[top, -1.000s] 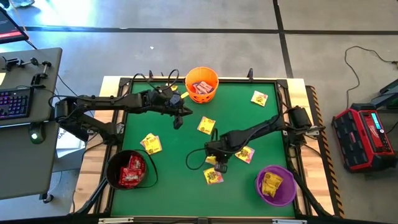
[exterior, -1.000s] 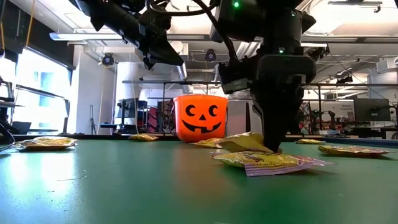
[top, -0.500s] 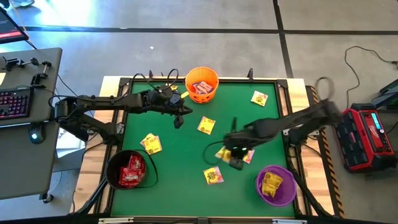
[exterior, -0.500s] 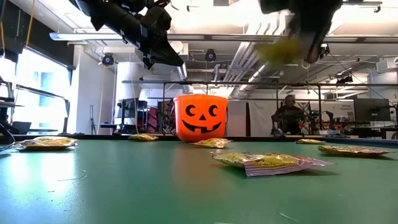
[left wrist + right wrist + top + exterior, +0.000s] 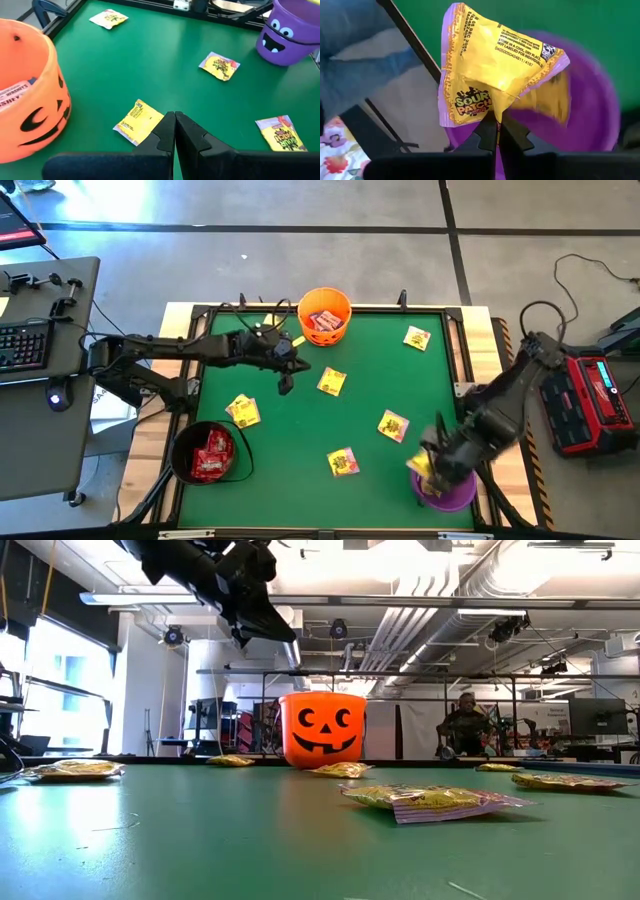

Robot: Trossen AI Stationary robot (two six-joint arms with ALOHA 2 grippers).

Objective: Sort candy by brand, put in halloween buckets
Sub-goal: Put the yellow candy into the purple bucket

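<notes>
The right pincer [image 5: 496,131] is clamped on a yellow candy packet [image 5: 490,75], held over the purple bucket [image 5: 445,488] at the green surface's [image 5: 290,430] near right corner. The left pincer [image 5: 175,131], fingers together and empty, hangs beside the orange bucket [image 5: 324,315]. Loose yellow packets [image 5: 343,461] lie between them; the black bucket [image 5: 208,452] holds red candy.

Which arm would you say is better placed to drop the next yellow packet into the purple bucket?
The right. Its hand already pinches a yellow packet directly above the purple bucket; the left hand is shut, empty, near the orange bucket.
</notes>
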